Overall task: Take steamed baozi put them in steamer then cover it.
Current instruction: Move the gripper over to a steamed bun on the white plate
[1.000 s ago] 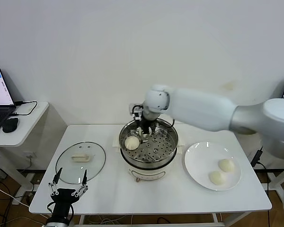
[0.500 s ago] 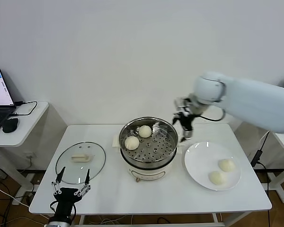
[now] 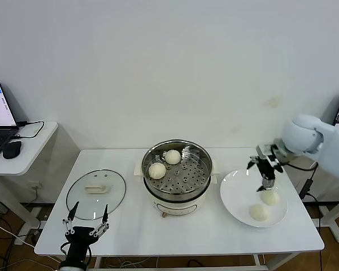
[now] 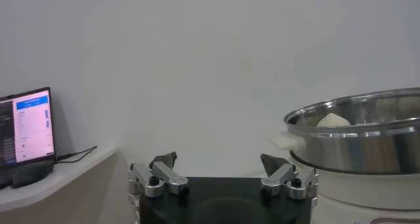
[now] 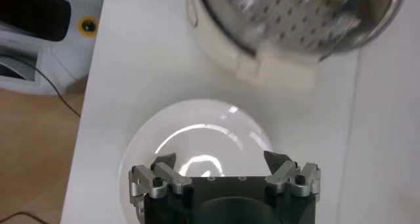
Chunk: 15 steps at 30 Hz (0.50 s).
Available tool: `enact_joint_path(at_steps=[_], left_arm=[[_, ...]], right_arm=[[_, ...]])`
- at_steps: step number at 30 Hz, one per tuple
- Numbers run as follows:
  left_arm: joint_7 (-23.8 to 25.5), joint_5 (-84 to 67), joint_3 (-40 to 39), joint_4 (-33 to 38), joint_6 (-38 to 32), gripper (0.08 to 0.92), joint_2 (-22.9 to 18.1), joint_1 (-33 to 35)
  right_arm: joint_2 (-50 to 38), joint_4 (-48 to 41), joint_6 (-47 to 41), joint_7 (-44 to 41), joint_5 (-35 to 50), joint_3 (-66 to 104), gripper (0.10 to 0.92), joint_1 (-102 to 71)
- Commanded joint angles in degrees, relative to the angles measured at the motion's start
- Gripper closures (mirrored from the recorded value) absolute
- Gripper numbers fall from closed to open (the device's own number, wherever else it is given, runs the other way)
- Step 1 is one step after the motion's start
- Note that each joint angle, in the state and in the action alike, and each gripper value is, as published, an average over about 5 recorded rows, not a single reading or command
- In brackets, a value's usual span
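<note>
- Landmark: the steamer (image 3: 178,178), standing mid-tabletop (image 3: 130,226), uncovered.
- Change: a second ago the right tool (image 3: 265,169) was down inside the steamer at the far rim, leaving a bun there. It has since swung out to the right of the steamer and now hangs over the white plate (image 3: 237,195), directly above the farther of the two plate buns.
- Right tool's fingers stand wide apart, nothing between them; the right wrist view shows only bare plate under them.
- Steamed baozi count: two in the steamer on the perforated tray, one at the left side (image 3: 157,170), one at the far side (image 3: 173,157). Two remain on the plate right of the steamer: the farther one (image 3: 270,197) and the nearer one (image 3: 259,212).
- Meaning: delivery of the second bun looks complete; task reads about half loaded. The arm seems to be lining up for bun three.
- Cover (image 3: 96,193) lies flat on the tabletop left of the steamer, handle up, untouched.
- Left tool (image 3: 86,227) is parked at the tabletop's near edge, just in front of the cover, fingers apart and empty.
</note>
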<state>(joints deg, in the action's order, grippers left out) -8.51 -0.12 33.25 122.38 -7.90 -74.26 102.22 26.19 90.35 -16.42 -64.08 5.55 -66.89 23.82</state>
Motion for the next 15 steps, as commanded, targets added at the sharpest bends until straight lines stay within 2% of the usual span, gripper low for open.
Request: enact_joint_path(at_steps=[1, 15], left_arm=[[0.0, 0.3, 0.1, 0.1, 0.0, 0.177, -0.1, 0.3], [0.0, 0.8, 0.3, 0.0, 0.0, 0.177, -0.5, 0.8]], right_arm=[[-4.7, -0.1, 1.0, 2.0, -7.9, 12.1, 0.202, -18.4], [-0.8, -6.5, 1.1, 4.0, -10.6, 20.6, 0.203, -31.1]])
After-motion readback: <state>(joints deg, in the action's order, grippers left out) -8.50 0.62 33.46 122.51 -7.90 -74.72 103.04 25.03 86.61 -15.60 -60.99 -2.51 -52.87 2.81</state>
